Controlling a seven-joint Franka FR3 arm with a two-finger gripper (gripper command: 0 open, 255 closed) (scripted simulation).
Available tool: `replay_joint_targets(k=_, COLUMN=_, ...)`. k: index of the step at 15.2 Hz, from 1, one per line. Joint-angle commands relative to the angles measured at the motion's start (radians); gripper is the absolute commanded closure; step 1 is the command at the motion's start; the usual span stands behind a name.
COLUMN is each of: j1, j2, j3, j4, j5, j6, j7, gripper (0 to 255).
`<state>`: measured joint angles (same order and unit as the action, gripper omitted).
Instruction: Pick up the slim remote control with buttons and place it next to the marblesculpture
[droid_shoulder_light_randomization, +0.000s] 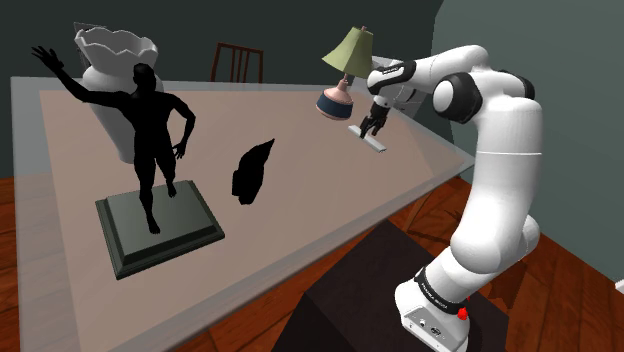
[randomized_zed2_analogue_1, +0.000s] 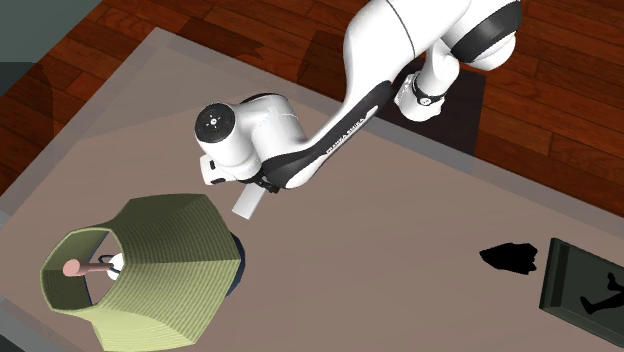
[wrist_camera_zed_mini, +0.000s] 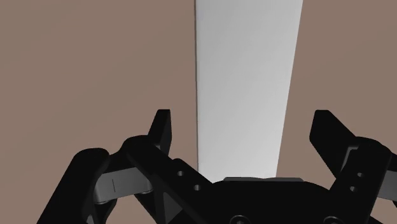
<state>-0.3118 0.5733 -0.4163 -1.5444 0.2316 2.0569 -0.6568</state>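
The slim remote (droid_shoulder_light_randomization: 369, 140) is drawn as a plain white bar lying flat on the brown table top, near the lamp. My gripper (droid_shoulder_light_randomization: 372, 122) hangs just above it, pointing down. In the wrist view the remote (wrist_camera_zed_mini: 248, 83) runs lengthwise between the fingers (wrist_camera_zed_mini: 162, 130), which stand apart on either side without touching it, so the gripper (wrist_camera_zed_mini: 247, 133) is open. In the second exterior view the remote (randomized_zed2_analogue_1: 246, 203) pokes out from under the hand. A black human-figure sculpture (droid_shoulder_light_randomization: 150, 125) stands on a dark plinth (droid_shoulder_light_randomization: 160, 232) far towards the shoulder view's left.
A black angular lump (droid_shoulder_light_randomization: 252, 172) lies between the sculpture and the remote. A green-shaded lamp (droid_shoulder_light_randomization: 347, 65) on a pink base stands close behind the gripper. A white vase (droid_shoulder_light_randomization: 115, 60) and a chair (droid_shoulder_light_randomization: 238, 62) are at the back. The table edge (droid_shoulder_light_randomization: 440, 170) runs close to the remote.
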Motion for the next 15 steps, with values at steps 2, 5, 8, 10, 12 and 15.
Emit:
replay_joint_targets(k=2, j1=-0.001, j2=0.009, j3=0.003, j4=-0.006, j5=0.004, j6=0.016, j7=-0.002, gripper=0)
replay_joint_targets(k=5, j1=-0.001, j2=0.009, j3=0.003, j4=-0.006, j5=0.004, j6=0.016, j7=-0.002, gripper=0)
replay_joint_targets(k=8, j1=-0.001, j2=0.009, j3=0.003, j4=-0.006, j5=0.004, j6=0.016, j7=-0.002, gripper=0)
replay_joint_targets(k=10, j1=-0.001, j2=0.009, j3=0.003, j4=-0.006, j5=0.004, j6=0.016, j7=-0.002, gripper=255)
replay_joint_targets(k=12, j1=-0.001, j2=0.009, j3=0.003, j4=-0.006, j5=0.004, j6=0.016, j7=-0.002, gripper=255)
replay_joint_targets(k=15, j1=-0.001, j2=0.009, j3=0.003, j4=-0.006, j5=0.004, j6=0.016, j7=-0.002, gripper=255)
